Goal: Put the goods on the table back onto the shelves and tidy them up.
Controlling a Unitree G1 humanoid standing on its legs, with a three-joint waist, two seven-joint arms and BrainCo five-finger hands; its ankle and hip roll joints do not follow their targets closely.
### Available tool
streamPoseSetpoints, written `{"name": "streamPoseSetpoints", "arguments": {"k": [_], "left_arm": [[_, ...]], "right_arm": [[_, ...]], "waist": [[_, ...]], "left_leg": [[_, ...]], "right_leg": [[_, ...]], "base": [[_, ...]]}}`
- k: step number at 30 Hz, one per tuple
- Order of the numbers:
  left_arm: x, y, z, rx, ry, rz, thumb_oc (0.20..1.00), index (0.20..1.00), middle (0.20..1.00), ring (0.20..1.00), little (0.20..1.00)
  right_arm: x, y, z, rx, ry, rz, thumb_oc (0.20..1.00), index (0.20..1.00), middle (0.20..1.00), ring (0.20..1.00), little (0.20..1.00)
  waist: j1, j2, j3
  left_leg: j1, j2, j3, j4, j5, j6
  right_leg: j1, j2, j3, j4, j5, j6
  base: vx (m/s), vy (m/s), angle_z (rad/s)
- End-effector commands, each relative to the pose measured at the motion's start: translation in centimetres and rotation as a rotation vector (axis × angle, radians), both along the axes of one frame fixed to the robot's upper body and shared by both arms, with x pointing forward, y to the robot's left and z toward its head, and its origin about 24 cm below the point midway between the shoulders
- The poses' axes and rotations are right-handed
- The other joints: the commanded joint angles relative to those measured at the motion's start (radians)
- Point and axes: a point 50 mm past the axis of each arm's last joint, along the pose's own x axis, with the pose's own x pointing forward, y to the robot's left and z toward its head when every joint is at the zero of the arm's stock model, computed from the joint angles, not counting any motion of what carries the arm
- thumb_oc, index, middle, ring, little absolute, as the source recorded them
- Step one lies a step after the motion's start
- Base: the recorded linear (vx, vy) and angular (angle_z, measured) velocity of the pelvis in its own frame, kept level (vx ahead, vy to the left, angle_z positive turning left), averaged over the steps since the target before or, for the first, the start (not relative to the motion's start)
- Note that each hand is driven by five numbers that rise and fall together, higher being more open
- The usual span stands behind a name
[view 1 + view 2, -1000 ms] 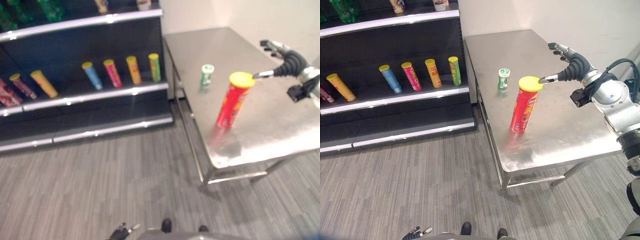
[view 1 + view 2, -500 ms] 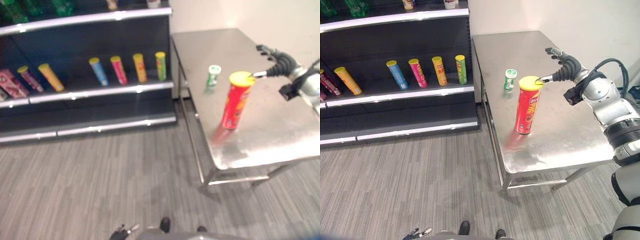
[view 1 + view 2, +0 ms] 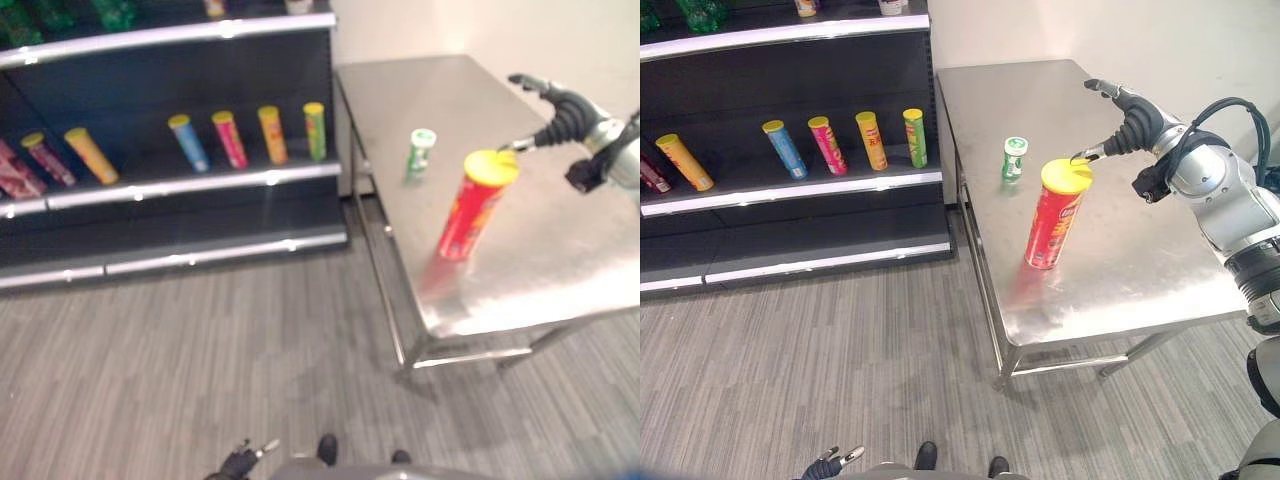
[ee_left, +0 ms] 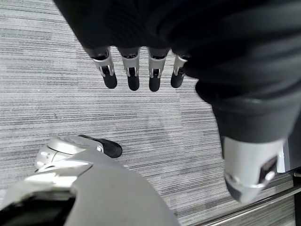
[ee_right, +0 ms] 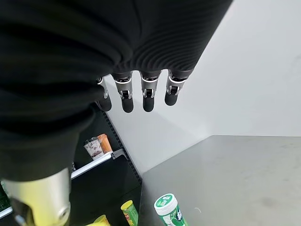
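Note:
A tall red can [image 3: 1054,216] with a yellow lid stands on the steel table [image 3: 1140,260], leaning with its top toward my right hand [image 3: 1134,124]. That hand is open beyond the can, fingers spread, its thumb tip at the lid's far rim. A small green and white can [image 3: 1014,158] stands upright behind the red one and also shows past my fingers [image 5: 146,94] as the green and white can [image 5: 168,209]. My left hand [image 3: 830,462] hangs low over the floor, fingers [image 4: 131,70] straight and holding nothing.
A dark shelf unit [image 3: 790,190] stands left of the table. Its middle shelf carries several cans: yellow [image 3: 684,162], blue [image 3: 785,150], pink [image 3: 827,145], orange [image 3: 871,141] and green [image 3: 915,138]. Grey carpet [image 3: 840,370] lies between me and the shelves.
The red can still leans with its top toward my right hand, whose thumb stays at the lid. The camera has shifted a little.

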Motion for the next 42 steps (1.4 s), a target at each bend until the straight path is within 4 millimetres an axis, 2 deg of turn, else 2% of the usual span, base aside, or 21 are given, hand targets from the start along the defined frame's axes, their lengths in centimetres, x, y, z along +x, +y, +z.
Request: {"name": "streamPoseSetpoints", "arguments": {"k": [1, 6, 12, 16, 28, 36, 37, 42], "left_arm": [[1.3, 1.9, 0.6, 0.054, -0.04, -0.005, 1.0, 1.0, 1.0, 1.0, 1.0], [1.5, 1.7, 0.7, 0.043, -0.054, -0.017, 1.0, 1.0, 1.0, 1.0, 1.0], [1.2, 1.4, 0.5, 0.03, -0.038, -0.022, 1.0, 1.0, 1.0, 1.0, 1.0], [1.0, 1.3, 0.5, 0.026, -0.035, -0.016, 1.0, 1.0, 1.0, 1.0, 1.0], [0.8, 1.1, 0.4, 0.027, -0.031, 0.007, 1.0, 1.0, 1.0, 1.0, 1.0], [0.9, 1.1, 0.4, 0.027, -0.031, 0.007, 1.0, 1.0, 1.0, 1.0, 1.0], [0.8, 1.0, 0.4, 0.016, -0.034, 0.005, 1.0, 1.0, 1.0, 1.0, 1.0], [0.7, 1.1, 0.4, 0.014, -0.036, 0.005, 1.0, 1.0, 1.0, 1.0, 1.0]], "right_arm": [[0.2, 1.5, 1.5, 0.002, -0.034, 0.069, 1.0, 1.0, 1.0, 1.0, 1.0], [0.8, 2.3, 0.3, -0.059, 0.076, 0.095, 1.0, 1.0, 1.0, 1.0, 1.0], [0.4, 3.2, -0.2, -0.002, 0.101, 0.157, 1.0, 1.0, 1.0, 1.0, 1.0], [0.6, 2.9, -0.4, -0.043, 0.129, 0.137, 1.0, 1.0, 1.0, 1.0, 1.0], [-0.9, 3.3, 0.7, 0.156, -0.019, 0.213, 1.0, 1.0, 1.0, 1.0, 1.0], [-1.0, 3.3, 0.7, 0.159, -0.019, 0.218, 1.0, 1.0, 1.0, 1.0, 1.0], [-2.6, 4.3, 0.2, 0.031, 0.064, 0.304, 1.0, 1.0, 1.0, 1.0, 1.0], [-3.6, 4.0, 0.0, -0.102, 0.117, 0.301, 1.0, 1.0, 1.0, 1.0, 1.0]], "waist": [[0.02, -0.053, -0.023], [0.025, -0.055, -0.021], [0.025, -0.054, -0.021], [0.028, -0.056, -0.021], [0.023, -0.049, -0.022], [0.023, -0.049, -0.022], [0.011, -0.05, -0.019], [0.002, -0.052, -0.018]], "left_leg": [[0.022, 0.083, 0.142, 0.007, -0.04, -0.105], [0.027, 0.083, 0.144, 0.007, -0.04, -0.105], [0.025, 0.083, 0.141, 0.007, -0.038, -0.106], [0.024, 0.084, 0.142, 0.007, -0.039, -0.106], [0.025, 0.084, 0.15, 0.007, -0.044, -0.102], [0.025, 0.085, 0.151, 0.007, -0.045, -0.102], [0.027, 0.086, 0.156, 0.007, -0.046, -0.105], [0.028, 0.087, 0.161, 0.007, -0.047, -0.106]], "right_leg": [[0.041, -0.028, 0.047, 0.003, -0.072, 0.061], [0.044, -0.027, 0.047, 0.003, -0.074, 0.061], [0.043, -0.028, 0.043, 0.003, -0.075, 0.062], [0.042, -0.029, 0.044, 0.003, -0.075, 0.063], [0.042, -0.03, 0.05, 0.003, -0.075, 0.064], [0.041, -0.03, 0.051, 0.003, -0.074, 0.064], [0.04, -0.032, 0.05, 0.003, -0.073, 0.066], [0.035, -0.032, 0.053, 0.003, -0.071, 0.069]], "base": [[-0.01, 0.008, -0.08], [0.0, 0.003, -0.04], [0.0, 0.0, 0.0], [0.0, 0.0, 0.0], [0.0, 0.0, 0.0], [0.0, 0.0, 0.0], [0.0, 0.0, 0.0], [0.0, -0.004, -0.05]]}}
